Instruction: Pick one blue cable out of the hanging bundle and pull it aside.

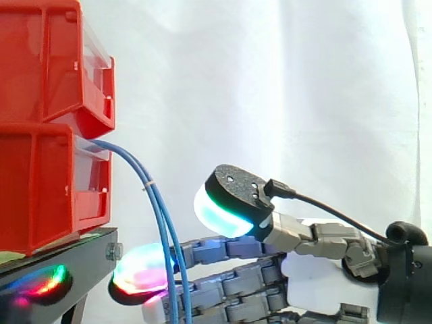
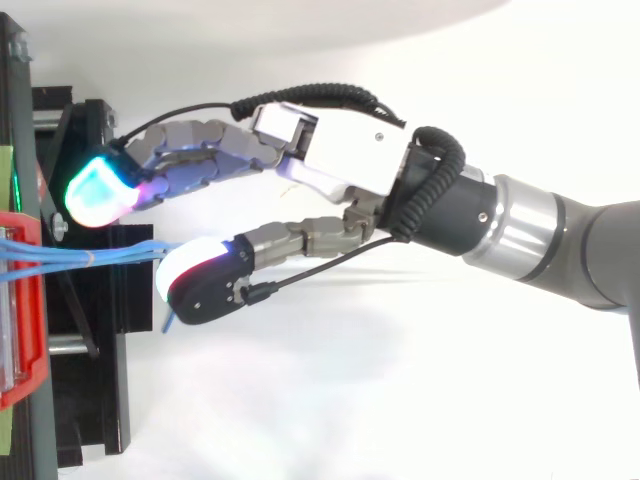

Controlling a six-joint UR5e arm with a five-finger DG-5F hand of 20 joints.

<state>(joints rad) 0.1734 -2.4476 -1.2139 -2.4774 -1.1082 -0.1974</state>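
A bundle of thin blue cables (image 1: pixel 160 229) leaves the lower red bin (image 1: pixel 40 189) and hangs down past the black stand (image 1: pixel 67 260). From above, the blue cables (image 2: pixel 100 255) run from the bin's rim to the thumb's pad. My hand (image 2: pixel 340 150) reaches in from the right with its fingers nearly straight. The fingers (image 1: pixel 223 280) lie behind the hanging cables, and their glowing fingertips (image 2: pixel 100 190) are close to the stand. The thumb (image 1: pixel 233 199) sits higher, on the near side of the bundle. The cables pass through the gap between thumb and fingers, and nothing is pinched.
A second red bin (image 1: pixel 47 61) is stacked on the lower one. The stand's black frame (image 2: pixel 95 330) stands just left of the fingertips. A white curtain (image 1: pixel 283 88) hangs behind, with free room to the right of the bundle.
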